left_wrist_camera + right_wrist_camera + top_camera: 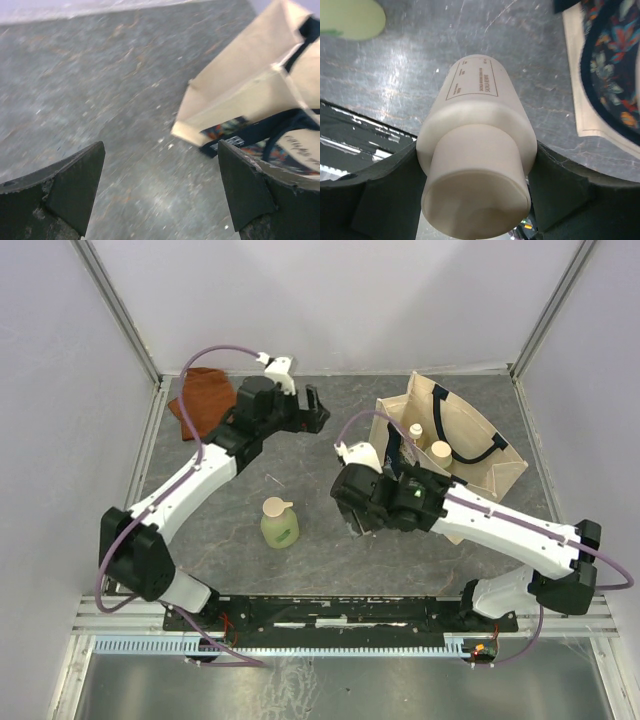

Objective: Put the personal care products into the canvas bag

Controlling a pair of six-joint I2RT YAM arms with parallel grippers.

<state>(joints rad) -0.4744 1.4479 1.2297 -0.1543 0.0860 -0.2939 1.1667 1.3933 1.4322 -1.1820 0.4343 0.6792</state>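
Observation:
A cream-white bottle [477, 115] with a round cap is clamped at its shoulder between my right gripper's [476, 172] pads, above the table. In the top view the right gripper [353, 512] hangs left of the canvas bag [505, 468], and its body hides the bottle. The bag stands open at the back right with navy handles; two cream caps [416, 430] [441, 451] show in its mouth. A pale green bottle [279, 524] with a cream spout cap stands on the table at front centre. My left gripper [318, 410] [160, 185] hovers open and empty left of the bag [240, 95].
A rust-brown folded cloth [203, 400] lies in the back left corner behind the left arm. Grey walls and metal frame posts enclose the table. The bag's printed side [615, 60] and the green bottle [350, 17] lie either side of the held bottle.

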